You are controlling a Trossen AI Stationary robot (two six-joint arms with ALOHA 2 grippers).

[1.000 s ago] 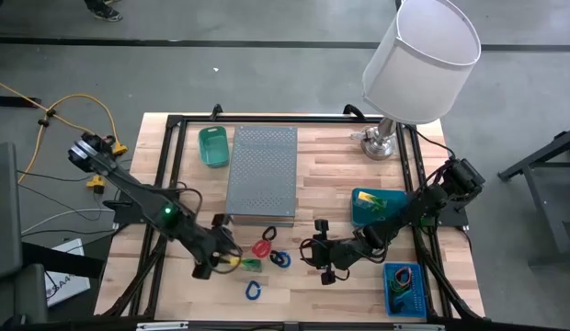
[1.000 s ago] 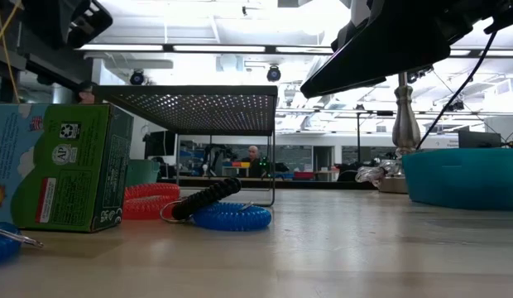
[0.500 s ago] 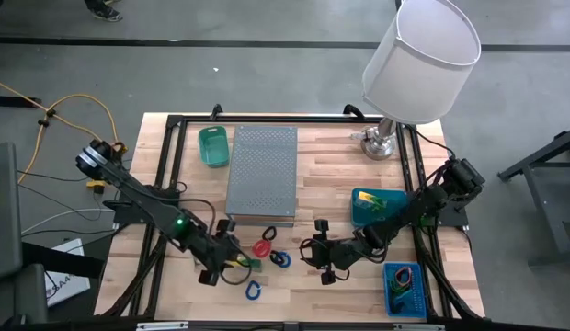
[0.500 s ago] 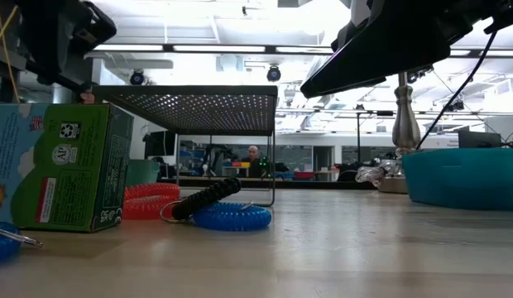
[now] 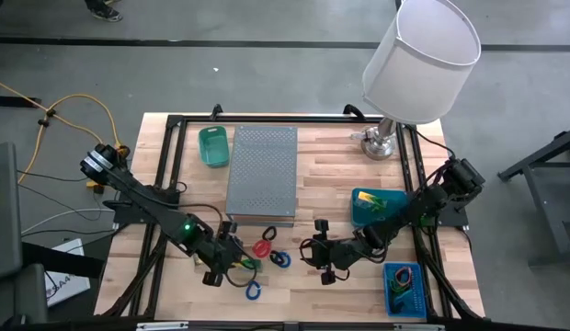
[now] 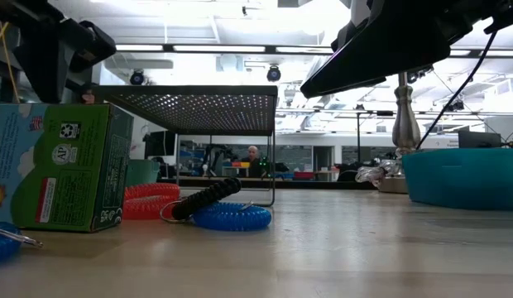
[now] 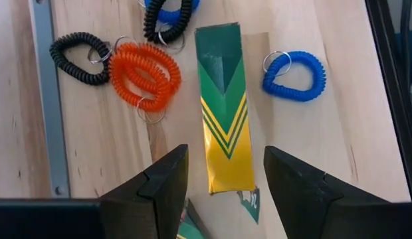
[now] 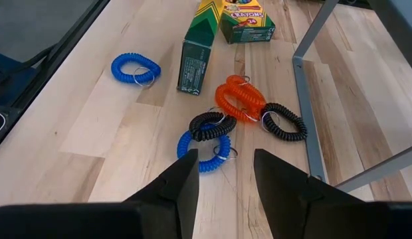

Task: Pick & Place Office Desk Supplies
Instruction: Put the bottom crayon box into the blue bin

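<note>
A green and yellow crayon box stands on one long narrow side on the table, near the front left. My left gripper is open above it and points steeply down, one finger on each side of the box's near end, not touching it. A second crayon box lies flat beside the first. An orange coil band, a black one, a blue one and a blue and black pair lie around them. My right gripper waits open, low over the table.
The grey perforated metal stand fills the table's middle, with a green bin to its left. At the right are a teal bin, a blue bin with small items in it, and the lamp at the far right corner.
My left gripper has come down over the upright crayon box, tipping more steeply downward. Its fingers have stayed open. The boxes and coil bands lie where they were.
</note>
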